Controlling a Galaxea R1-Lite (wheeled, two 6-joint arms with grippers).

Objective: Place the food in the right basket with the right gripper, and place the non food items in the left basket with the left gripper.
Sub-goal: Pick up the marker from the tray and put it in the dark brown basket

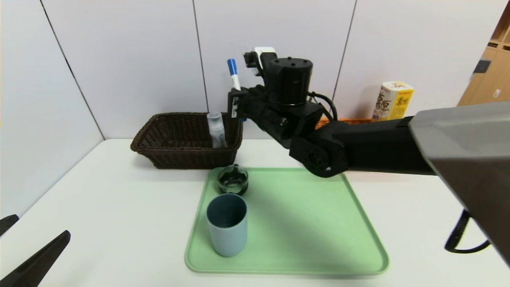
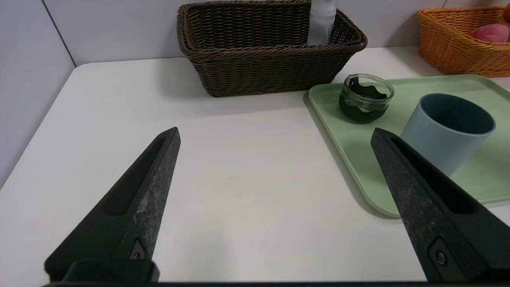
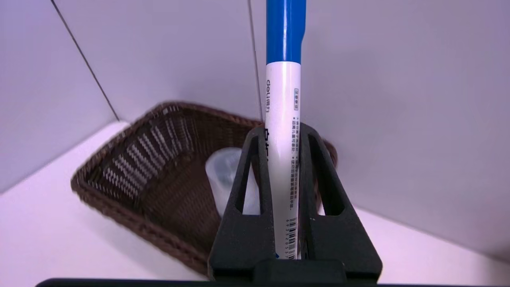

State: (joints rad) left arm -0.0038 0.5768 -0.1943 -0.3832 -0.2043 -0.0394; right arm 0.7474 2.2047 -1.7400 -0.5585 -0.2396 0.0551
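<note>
My right gripper [image 1: 236, 104] is shut on a white marker with a blue cap [image 1: 233, 75] and holds it upright above the near right corner of the dark brown basket [image 1: 179, 157]. The right wrist view shows the marker [image 3: 283, 119] clamped between the jaws of the right gripper [image 3: 282, 131], with the basket [image 3: 119, 199] below. A clear bottle [image 1: 216, 129] stands inside that basket. My left gripper [image 2: 275, 133] is open and empty, low over the table's near left part [image 1: 40, 227]. The orange basket [image 2: 450, 52] holds a pink item [image 2: 492, 32]; my right arm mostly hides it in the head view.
A green tray [image 1: 303, 223] lies in the middle, with a blue-grey cup [image 1: 227, 225] and a small glass jar [image 1: 233, 180] at its left side. A yellow carton [image 1: 392, 101] stands at the back right by the wall. A black cable [image 1: 462, 239] hangs at the right.
</note>
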